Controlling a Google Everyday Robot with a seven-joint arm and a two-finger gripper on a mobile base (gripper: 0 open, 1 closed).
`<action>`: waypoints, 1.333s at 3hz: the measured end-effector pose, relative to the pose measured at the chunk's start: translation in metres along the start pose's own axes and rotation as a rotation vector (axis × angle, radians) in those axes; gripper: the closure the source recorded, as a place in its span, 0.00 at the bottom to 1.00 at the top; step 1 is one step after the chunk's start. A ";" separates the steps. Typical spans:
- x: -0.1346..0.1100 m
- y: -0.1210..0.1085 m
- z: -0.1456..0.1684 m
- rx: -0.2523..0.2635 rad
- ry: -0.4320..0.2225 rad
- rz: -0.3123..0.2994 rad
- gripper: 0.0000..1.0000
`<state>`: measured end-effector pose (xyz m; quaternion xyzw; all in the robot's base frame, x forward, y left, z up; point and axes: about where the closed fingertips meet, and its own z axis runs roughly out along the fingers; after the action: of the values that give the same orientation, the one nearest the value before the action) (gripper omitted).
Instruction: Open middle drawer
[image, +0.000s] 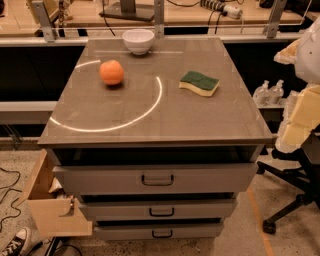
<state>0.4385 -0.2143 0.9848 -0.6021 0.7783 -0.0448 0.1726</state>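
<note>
The grey cabinet (150, 115) fills the middle of the view, with three drawers stacked in its front. The middle drawer (200, 209) sits between the taller top drawer (210, 176) and the lowest drawer (195, 231); it appears shut, and its opening is not yet begun.

The gripper (297, 122) is seen at the right edge, level with the cabinet top and well apart from every handle; it is spread wide open.

The main risk is judged to be a wrong choice: the three fronts are alike, and the bigger handle of the top drawer (157, 179) is met first on the way down. The middle drawer's handle (161, 212) is small and dark, so it may be missed or only half caught, and the hold lost in the pull. If the cabinet is jolted, the orange (111, 72) could be set rolling towards an edge. The sponge (199, 83) is unlikely to be disturbed.
</note>
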 end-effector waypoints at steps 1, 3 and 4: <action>0.000 0.000 0.000 0.000 0.000 0.000 0.00; 0.005 0.017 0.014 0.033 0.072 -0.038 0.00; 0.028 0.054 0.035 0.047 0.117 -0.074 0.00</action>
<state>0.3944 -0.2214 0.9307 -0.6225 0.7631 -0.1046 0.1391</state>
